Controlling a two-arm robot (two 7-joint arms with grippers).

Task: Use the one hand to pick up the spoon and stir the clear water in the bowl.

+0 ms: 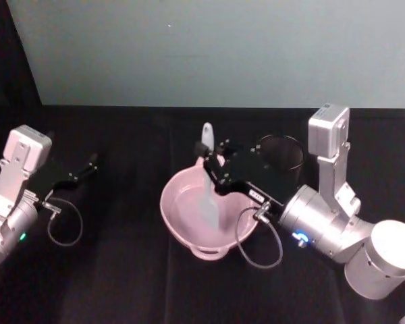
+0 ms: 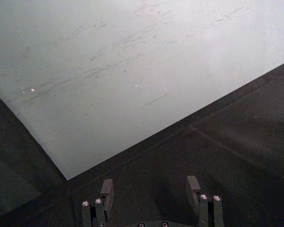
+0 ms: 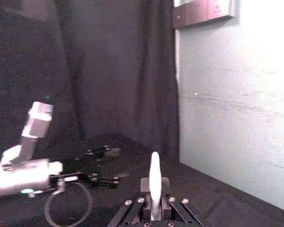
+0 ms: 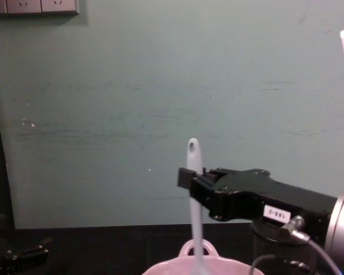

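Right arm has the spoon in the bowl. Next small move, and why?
Probably start a small circular sweep of the blade. The black right gripper is shut on the slim white plastic spoon, which stands near upright with its paddle blade down inside the glossy pale pink bowl. Keep the blade off the bowl's wall. The left gripper sits parked and open at far left.

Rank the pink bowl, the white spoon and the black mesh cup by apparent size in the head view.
1. pink bowl, clearly largest.
2. white spoon, long but slim.
3. black mesh cup, partly hidden behind the right gripper, so its place against the spoon is unsure.
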